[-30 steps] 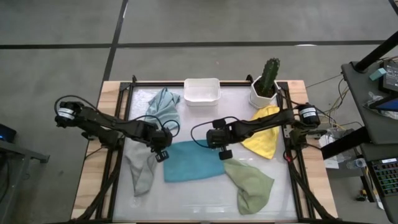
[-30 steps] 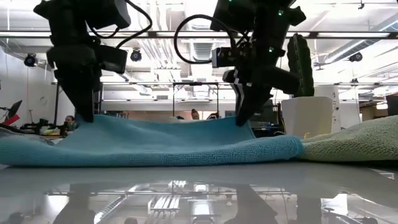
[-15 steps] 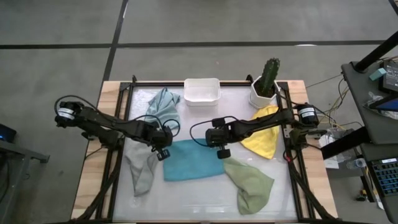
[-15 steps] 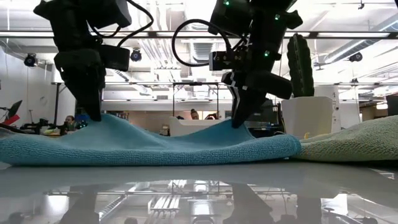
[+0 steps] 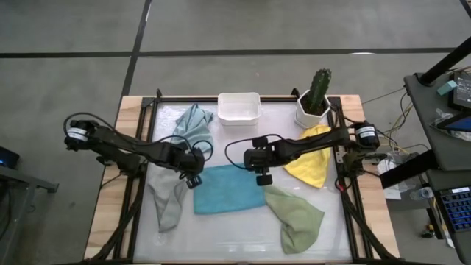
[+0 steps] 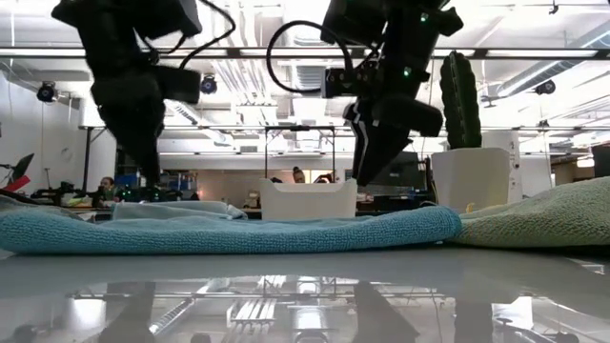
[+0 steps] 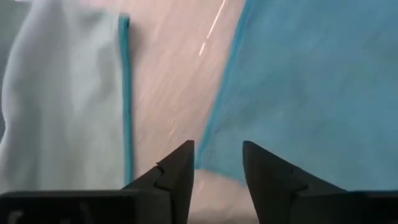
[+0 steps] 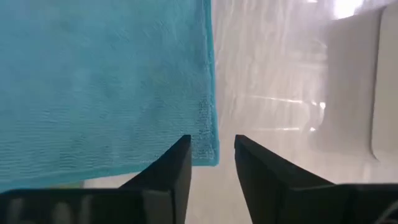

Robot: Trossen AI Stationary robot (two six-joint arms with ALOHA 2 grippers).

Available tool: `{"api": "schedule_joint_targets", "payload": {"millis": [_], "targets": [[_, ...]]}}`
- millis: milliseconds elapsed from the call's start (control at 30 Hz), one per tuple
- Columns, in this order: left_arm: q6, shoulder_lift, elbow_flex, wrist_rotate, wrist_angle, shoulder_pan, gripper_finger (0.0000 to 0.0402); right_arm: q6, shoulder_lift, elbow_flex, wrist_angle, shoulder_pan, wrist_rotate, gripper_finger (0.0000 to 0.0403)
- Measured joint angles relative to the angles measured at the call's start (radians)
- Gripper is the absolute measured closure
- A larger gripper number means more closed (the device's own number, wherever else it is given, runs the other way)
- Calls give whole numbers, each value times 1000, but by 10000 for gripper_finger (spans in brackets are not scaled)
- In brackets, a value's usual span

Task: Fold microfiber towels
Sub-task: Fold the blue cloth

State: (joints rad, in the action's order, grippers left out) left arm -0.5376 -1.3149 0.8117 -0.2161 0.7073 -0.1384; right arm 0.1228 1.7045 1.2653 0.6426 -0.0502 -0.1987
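A: So, high view first. Where does the bright blue towel [image 5: 229, 190] sit?

B: Centre of the frame, flat on the table [image 5: 243, 235], folded to a rectangle. The left gripper [image 5: 193, 180] hangs at its upper left corner, the right gripper [image 5: 263, 177] at its upper right corner.

A: Other towels?

B: Pale blue-grey towel [image 5: 193, 122] upper left of centre, beside the white tub [image 5: 238, 107]. Grey towel [image 5: 166, 202] at lower left, just short of the blue one's left edge. Sage green towel [image 5: 296, 218] lower right. Yellow towel [image 5: 313, 158] right of centre, below the potted cactus [image 5: 317, 96].

A: Low view?

B: The bright blue towel [image 6: 229, 231] lies as a flat band across the middle. The left gripper [image 6: 151, 171] stands above its left part, the right gripper [image 6: 370, 171] above its right part, both clear of the cloth. The sage green towel [image 6: 538, 217] rises at the right edge; the tub [image 6: 309, 199] shows behind, centre.

A: Left wrist view, jaws?

B: Spread, nothing between them. The left gripper [image 7: 217, 174] sits over the towel's corner [image 7: 311, 93]; the grey towel [image 7: 59, 99] fills the left of frame.

A: Right wrist view?

B: Same: jaws parted and empty. The right gripper [image 8: 211, 165] hovers over the blue towel's corner [image 8: 106, 81], bare table at right.
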Motion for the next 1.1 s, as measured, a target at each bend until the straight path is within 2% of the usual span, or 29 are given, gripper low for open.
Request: {"api": "schedule_joint_targets", "payload": {"millis": [100, 233, 500, 767, 1100], "targets": [[39, 2, 0, 8, -58, -35, 279, -15, -15, -15, -23, -7, 51, 294], [74, -9, -30, 34, -189, -81, 299, -21, -17, -70, -147, -23, 125, 320], [46, -112, -58, -1, -207, -100, 361, -28, -17, -235, -466, -14, 124, 389], [45, -227, -65, -41, -228, -96, 400, -79, -10, -335, -660, 29, 120, 394], [20, -244, -64, -82, -226, -91, 400, -86, 73, -320, -677, 60, 124, 394]]}}
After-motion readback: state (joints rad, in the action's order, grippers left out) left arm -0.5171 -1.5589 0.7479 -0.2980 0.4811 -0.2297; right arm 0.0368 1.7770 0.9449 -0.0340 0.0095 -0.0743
